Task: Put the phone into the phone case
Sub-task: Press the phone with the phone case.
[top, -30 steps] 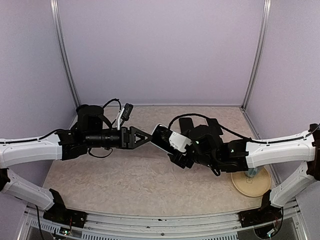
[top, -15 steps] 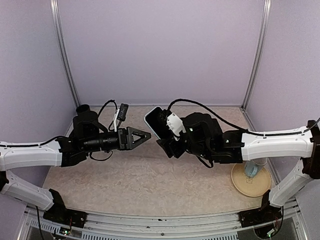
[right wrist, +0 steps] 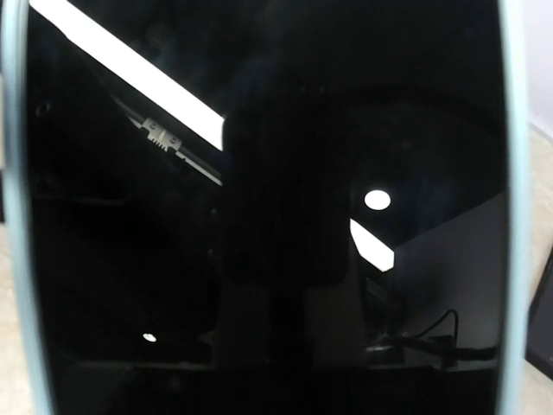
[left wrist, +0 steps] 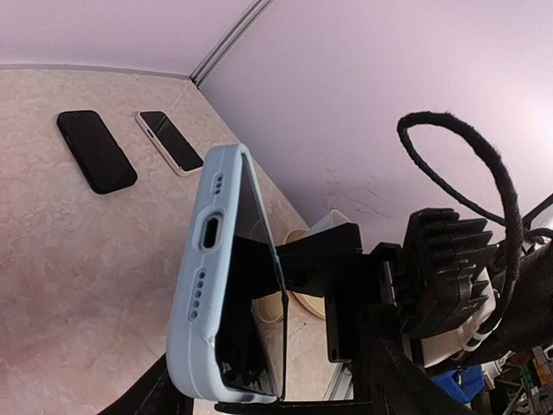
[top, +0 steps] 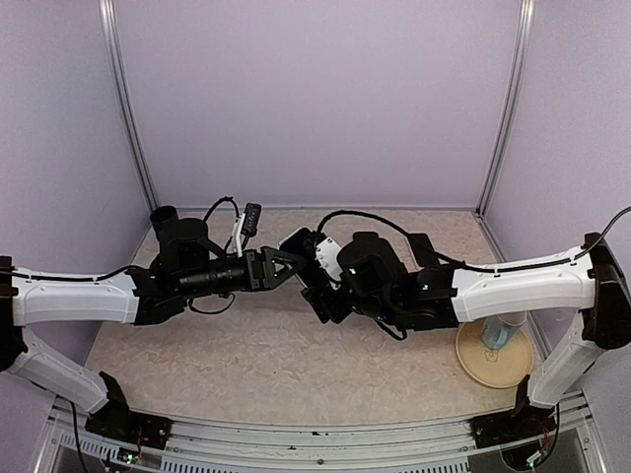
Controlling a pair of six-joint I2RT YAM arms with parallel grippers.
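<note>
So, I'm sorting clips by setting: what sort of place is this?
Probably a lab robot cell, not a home: plain lilac walls with metal corner posts, a beige table, and the left arm and right arm bolted at its near edge.

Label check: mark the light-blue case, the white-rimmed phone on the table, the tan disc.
light-blue case (left wrist: pixel 203 285), left wrist view, port edge
white-rimmed phone (left wrist: pixel 171 141), left wrist view, screen centre
tan disc (top: pixel 488 372), top view, near rim
</note>
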